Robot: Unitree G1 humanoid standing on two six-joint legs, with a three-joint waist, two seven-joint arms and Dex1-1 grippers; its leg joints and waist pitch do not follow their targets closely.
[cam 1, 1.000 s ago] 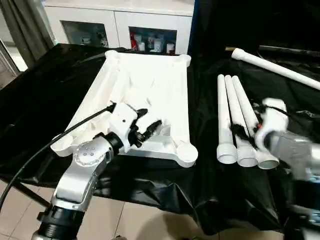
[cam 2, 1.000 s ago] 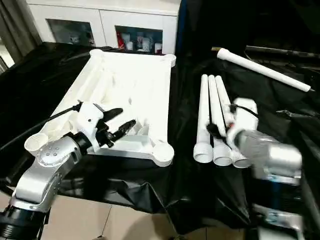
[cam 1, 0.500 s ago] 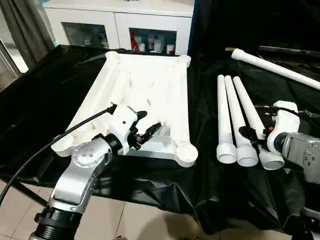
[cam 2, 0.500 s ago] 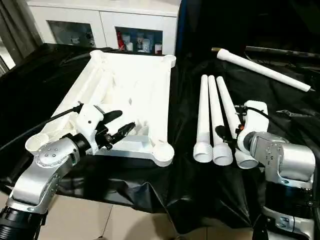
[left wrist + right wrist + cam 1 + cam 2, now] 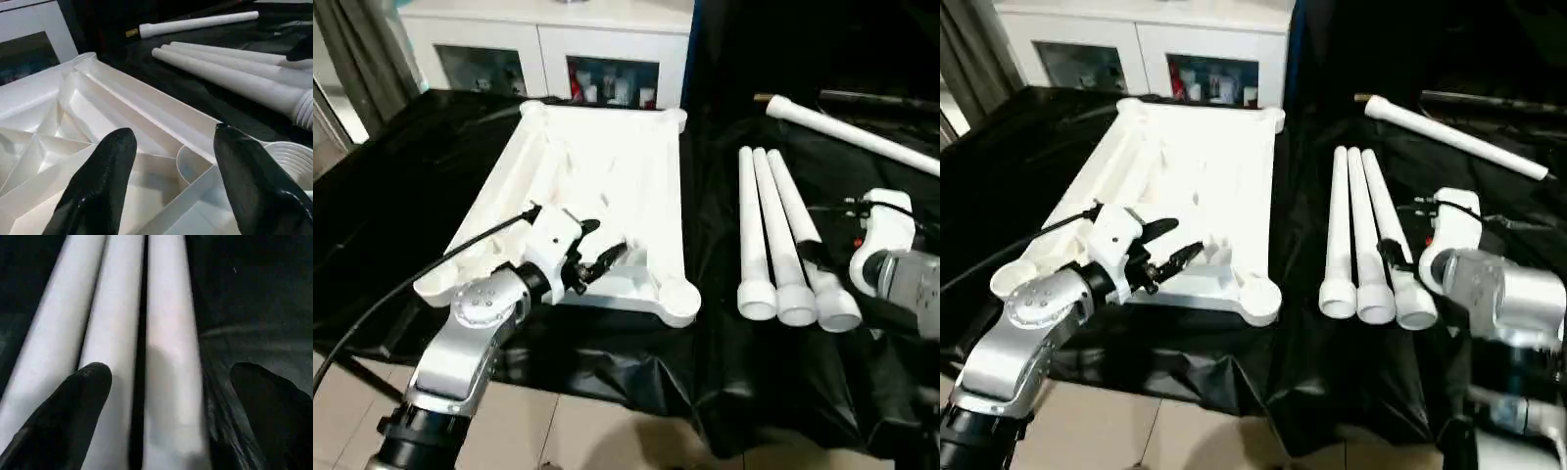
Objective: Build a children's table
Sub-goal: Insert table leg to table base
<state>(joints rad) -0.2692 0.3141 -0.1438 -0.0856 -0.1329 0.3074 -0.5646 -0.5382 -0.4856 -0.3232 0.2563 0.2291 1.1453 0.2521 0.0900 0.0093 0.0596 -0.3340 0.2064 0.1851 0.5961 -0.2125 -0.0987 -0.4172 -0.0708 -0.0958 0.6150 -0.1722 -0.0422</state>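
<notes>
The tabletop (image 5: 597, 186) lies upside down on the glossy, wrinkled black sheet (image 5: 372, 225), a white moulded plastic rectangle with thin ribs crossing its hollow underside and a round socket at each corner. Over its near edge hangs the left gripper (image 5: 597, 257), its two smooth black fingers parted, nothing between them; the left wrist view looks past those rounded fingertips (image 5: 105, 171) at the ribs and the near right corner socket (image 5: 293, 161), a ringed cup.

To the right of the tabletop, three legs (image 5: 773, 235) lie side by side, touching, long white tubes with flared, threaded ends pointing toward the robot. The right gripper (image 5: 1393, 257) sits right at the outermost of them, the one farthest from the tabletop, near its flared end. Its fingers stand wide apart: in the right wrist view one black finger (image 5: 73, 406) lies over the tubes, the other beyond them over the sheet, and no tube is clamped.

A fourth leg (image 5: 852, 129) lies slanted, farther back and well right of the tabletop. Behind the tabletop stands a white cabinet (image 5: 548, 39) with glass doors.
</notes>
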